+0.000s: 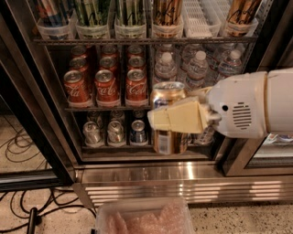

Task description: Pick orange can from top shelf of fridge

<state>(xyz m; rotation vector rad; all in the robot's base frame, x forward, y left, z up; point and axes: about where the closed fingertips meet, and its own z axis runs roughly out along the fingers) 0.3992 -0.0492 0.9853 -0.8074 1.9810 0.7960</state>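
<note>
My gripper (171, 119) is shut on the orange can (168, 93), a tall metallic orange-gold can with a silver lid, and holds it upright in front of the fridge's (41, 91) middle and lower racks. The cream fingers (183, 116) wrap the can's middle; its lower part (167, 142) shows below them. The white arm comes in from the right. The top shelf (137, 41) runs along the top, with ribbed plastic lane trays. Two more orange cans (167, 11) stand in the trays there. One white lane (198, 18) between them holds no can.
Red cola cans (106, 84) and water bottles (197, 64) fill the middle rack. Silver-topped cans (114, 132) stand on the lowest rack. Green-striped cans (91, 11) stand on the top shelf at left. A clear plastic bin (144, 217) sits on the floor below. Black cables (18, 146) lie at left.
</note>
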